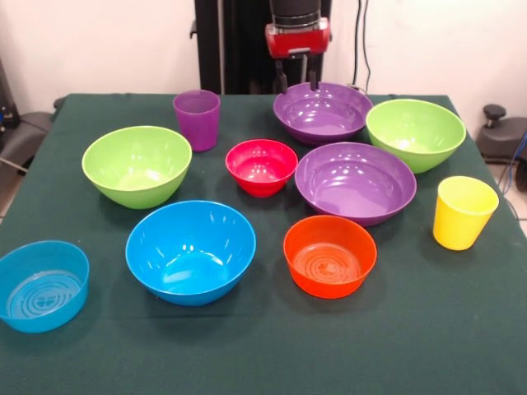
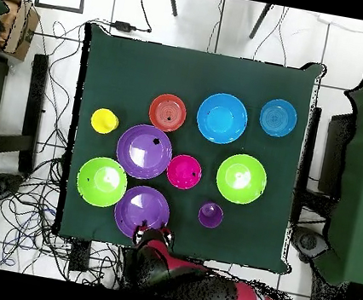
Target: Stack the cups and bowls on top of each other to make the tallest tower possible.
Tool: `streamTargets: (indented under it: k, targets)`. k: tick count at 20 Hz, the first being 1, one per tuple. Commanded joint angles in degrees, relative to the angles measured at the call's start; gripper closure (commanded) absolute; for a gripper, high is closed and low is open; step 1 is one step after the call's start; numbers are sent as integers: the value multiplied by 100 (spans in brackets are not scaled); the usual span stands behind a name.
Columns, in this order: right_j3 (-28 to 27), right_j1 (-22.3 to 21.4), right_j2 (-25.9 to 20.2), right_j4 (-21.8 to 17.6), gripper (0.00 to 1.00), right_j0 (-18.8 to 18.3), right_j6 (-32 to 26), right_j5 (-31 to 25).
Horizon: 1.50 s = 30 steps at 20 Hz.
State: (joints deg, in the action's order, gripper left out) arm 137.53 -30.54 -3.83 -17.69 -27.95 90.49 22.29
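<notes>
Bowls numbered eight on the green-covered desk (image 1: 461, 329), none stacked, with two cups among them. Two purple bowls sat close together: one (image 1: 323, 113) at the desk's far edge directly under the pincer (image 1: 296, 83), the other (image 1: 355, 182) just in front of it toward the middle. Two lime green bowls stood well apart, one (image 1: 416, 134) near the far right corner beside the purple pair, one (image 1: 137, 165) on the left side. A small red-pink bowl (image 1: 261, 167) sat between the left green bowl and the nearer purple bowl. One large blue bowl (image 1: 190, 251) and one orange bowl (image 1: 329, 256) sat side by side nearer the front edge, and one small translucent blue bowl (image 1: 43, 285) lay by the front left corner. The purple cup (image 1: 197, 119) stood upright near the far edge, left of the pincer; the yellow cup (image 1: 464, 212) stood upright by the right edge. The pincer hung released, its two fingers apart just above the far rim of the purple bowl, holding nothing. From overhead the arm (image 2: 187, 283) reached in over that same desk edge.
</notes>
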Motion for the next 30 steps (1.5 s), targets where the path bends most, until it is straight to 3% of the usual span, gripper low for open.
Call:
streamTargets:
  k: [1,6,16,23,30]
  targets:
    - [-748,-469,-496,553,0,244,1041,-741]
    - [-953,-782,-588,815,0,369,986,-1264]
    - [-1690,-857,-607,1014,0,553,763,-2023]
    - [-2163,-548,-732,809,0,424,665,-2073]
    - [-2572,-436,-1017,664,0,142,357,-2659]
